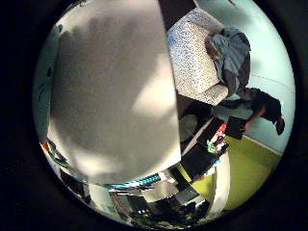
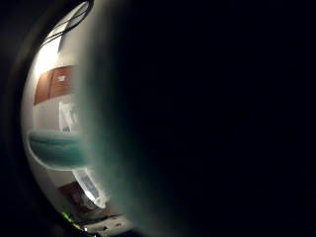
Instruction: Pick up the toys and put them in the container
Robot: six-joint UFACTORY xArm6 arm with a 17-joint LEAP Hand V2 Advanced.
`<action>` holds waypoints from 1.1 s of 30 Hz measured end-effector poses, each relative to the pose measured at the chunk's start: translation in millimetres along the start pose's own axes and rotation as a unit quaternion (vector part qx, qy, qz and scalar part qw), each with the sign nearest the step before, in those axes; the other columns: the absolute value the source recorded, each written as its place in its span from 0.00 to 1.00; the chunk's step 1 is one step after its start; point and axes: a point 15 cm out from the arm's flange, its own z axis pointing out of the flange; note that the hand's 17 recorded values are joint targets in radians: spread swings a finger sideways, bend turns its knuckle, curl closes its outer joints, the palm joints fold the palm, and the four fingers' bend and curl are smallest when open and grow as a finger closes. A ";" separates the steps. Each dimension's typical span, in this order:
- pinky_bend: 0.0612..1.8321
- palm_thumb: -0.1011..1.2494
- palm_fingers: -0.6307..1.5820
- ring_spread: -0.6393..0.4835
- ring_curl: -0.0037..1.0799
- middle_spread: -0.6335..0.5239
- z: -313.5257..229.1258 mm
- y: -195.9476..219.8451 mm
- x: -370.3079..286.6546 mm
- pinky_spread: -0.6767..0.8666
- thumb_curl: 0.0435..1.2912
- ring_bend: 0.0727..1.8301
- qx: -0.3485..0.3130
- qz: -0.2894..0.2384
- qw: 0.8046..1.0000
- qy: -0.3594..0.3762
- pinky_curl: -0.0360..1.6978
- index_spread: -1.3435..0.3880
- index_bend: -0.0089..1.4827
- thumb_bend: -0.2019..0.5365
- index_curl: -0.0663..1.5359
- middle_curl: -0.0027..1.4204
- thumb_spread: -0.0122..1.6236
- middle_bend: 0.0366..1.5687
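In the right little finger side palm view, small red and green toys [image 1: 219, 136] lie on a dark low surface [image 1: 204, 152], far from the palm. A large flat grey surface [image 1: 111, 91] fills much of this view, close to the palm. Black, white and teal things in the room [image 1: 154, 195] show at the edge under it; the fingers' pose is not readable. In the right thumb side palm view a dark mass [image 2: 207, 118] very near the camera blocks most of the picture. I cannot make out a container in either view.
A patterned armchair [image 1: 195, 60] stands on a pale floor [image 1: 269, 58] beyond the dark surface, with a green mat [image 1: 248, 171] beside it. The right thumb side palm view shows a narrow strip of room with an orange-brown panel [image 2: 54, 84] and a teal shape [image 2: 54, 150].
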 end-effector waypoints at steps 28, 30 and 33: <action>0.71 0.90 0.74 0.36 0.68 0.39 -145.0 90.6 -39.8 0.30 0.51 0.75 0.047 -0.022 0.998 0.021 0.53 0.60 0.74 0.25 0.57 0.63 0.43 0.83; 0.70 0.89 0.74 0.36 0.69 0.39 -173.9 97.6 -52.5 0.31 0.53 0.75 0.077 -0.037 0.996 0.034 0.55 0.61 0.74 0.25 0.58 0.63 0.41 0.83; 0.69 0.89 0.74 0.36 0.71 0.40 -203.4 112.4 -86.1 0.31 0.56 0.75 0.092 -0.074 0.992 0.041 0.57 0.61 0.75 0.25 0.60 0.63 0.39 0.84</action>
